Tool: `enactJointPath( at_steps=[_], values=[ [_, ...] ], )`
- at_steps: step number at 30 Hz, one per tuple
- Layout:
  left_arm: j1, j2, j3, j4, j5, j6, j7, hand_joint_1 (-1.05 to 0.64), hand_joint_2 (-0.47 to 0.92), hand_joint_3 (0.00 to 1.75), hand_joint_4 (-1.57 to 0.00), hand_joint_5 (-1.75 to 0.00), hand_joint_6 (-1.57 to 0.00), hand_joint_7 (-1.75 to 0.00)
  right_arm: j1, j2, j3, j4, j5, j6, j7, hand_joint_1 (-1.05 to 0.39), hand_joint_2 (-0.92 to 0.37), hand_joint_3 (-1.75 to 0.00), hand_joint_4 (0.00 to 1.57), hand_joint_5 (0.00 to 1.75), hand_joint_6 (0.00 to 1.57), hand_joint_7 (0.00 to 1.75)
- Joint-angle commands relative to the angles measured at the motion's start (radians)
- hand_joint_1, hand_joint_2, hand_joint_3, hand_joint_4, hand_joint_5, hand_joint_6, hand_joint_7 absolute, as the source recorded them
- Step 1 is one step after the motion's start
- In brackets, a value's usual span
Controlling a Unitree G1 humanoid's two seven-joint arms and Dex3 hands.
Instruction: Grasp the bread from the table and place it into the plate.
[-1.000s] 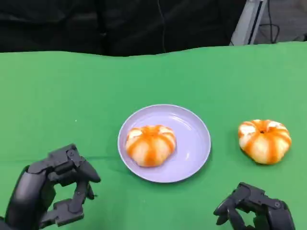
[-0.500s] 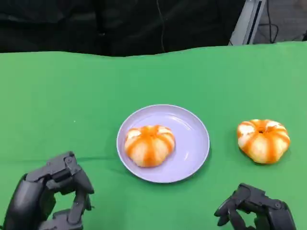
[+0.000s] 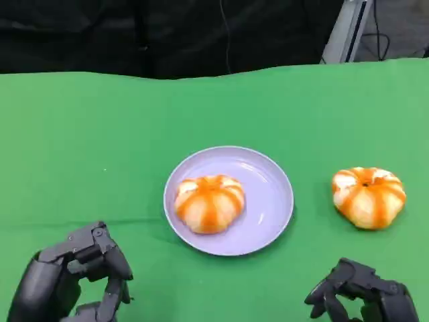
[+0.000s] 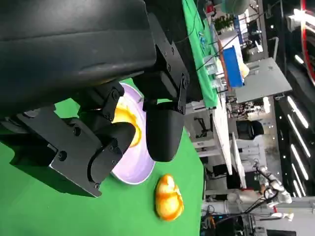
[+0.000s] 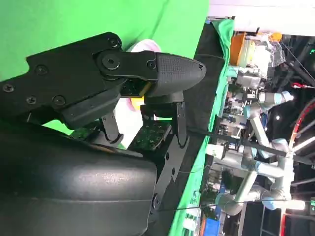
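Left hand [image 3: 74, 278] low at near left edge of head view, fingers [image 4: 165, 130] curled inward, apart from one another, holding nothing. Right hand [image 3: 362, 300] low at near right edge, mostly cut off by frame; fingers [image 5: 172, 71] bent forward and down, nothing between them. Both hands off the table's things.

The left robot hand [image 3: 70, 278] is matte dark grey to black, built of blocky jointed segments with small round screw heads at the pivots. The right robot hand [image 3: 362, 298] is the same. Close up, a smooth rounded black shell [image 5: 69, 191] backs rounded fingertips [image 5: 179, 71].
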Motion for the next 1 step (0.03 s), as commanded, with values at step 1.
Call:
enactJointPath(
  at_steps=[1],
  values=[
    [0.011,0.000,0.005,-0.007,-0.015,-0.005,-0.017,0.08,0.47,1.37,-0.82,-1.75,-0.77,-1.56,0.003,-0.013,-0.011,0.002,-0.002,-0.021,-0.009,-0.71,-0.92,-0.46,0.84,1.55,0.88,1.21]
  ],
)
